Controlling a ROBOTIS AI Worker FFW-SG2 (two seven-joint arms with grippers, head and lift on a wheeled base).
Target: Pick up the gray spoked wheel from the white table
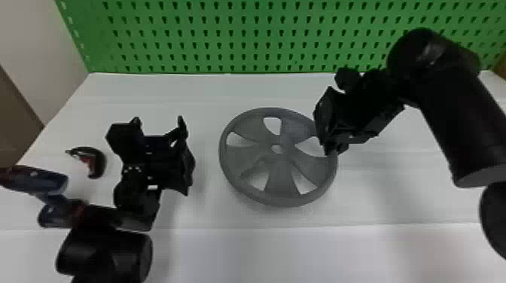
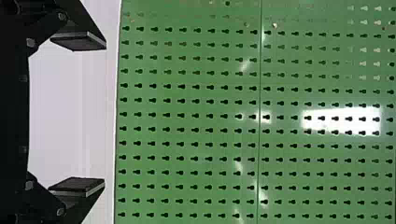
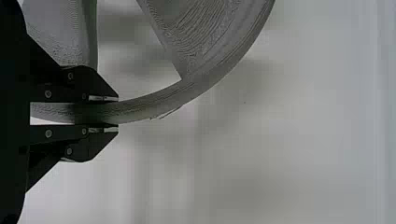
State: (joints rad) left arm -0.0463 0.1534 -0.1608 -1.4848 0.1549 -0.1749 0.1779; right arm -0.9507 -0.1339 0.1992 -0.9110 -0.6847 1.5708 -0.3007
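Farthest left, well away from the left fingers point(image 2: 78, 41), is a blue-and-red object point(image 1: 41, 180) whose use I cannot make out. Nearer them, also on their left, a small curved dark-and-red item point(image 1: 99, 165) lies on the worktop point(image 1: 203, 90). Both are presumably set aside, being no part of this job.

The left fingers are spread wide with nothing between them, a green pegboard point(image 2: 187, 112) ahead. They stand left of the gray spoked wheel point(image 1: 280, 180) and apart from it, likely held off so the other side can work unhindered.

The wheel lies between the two sets of fingers, roughly flat, its right part at the right fingers point(image 3: 91, 86). Those are drawn close together on its rim, one on the inner side by a spoke opening and one outside. The rim is probably the chosen hold because it is narrow enough to pinch, and the opening gives the inner finger room.

Whether the wheel's underside touches the worktop I cannot tell. The hub sits off to the left of the grip, so a lift might make the wheel droop on that side; raising it slowly and level seems wise.
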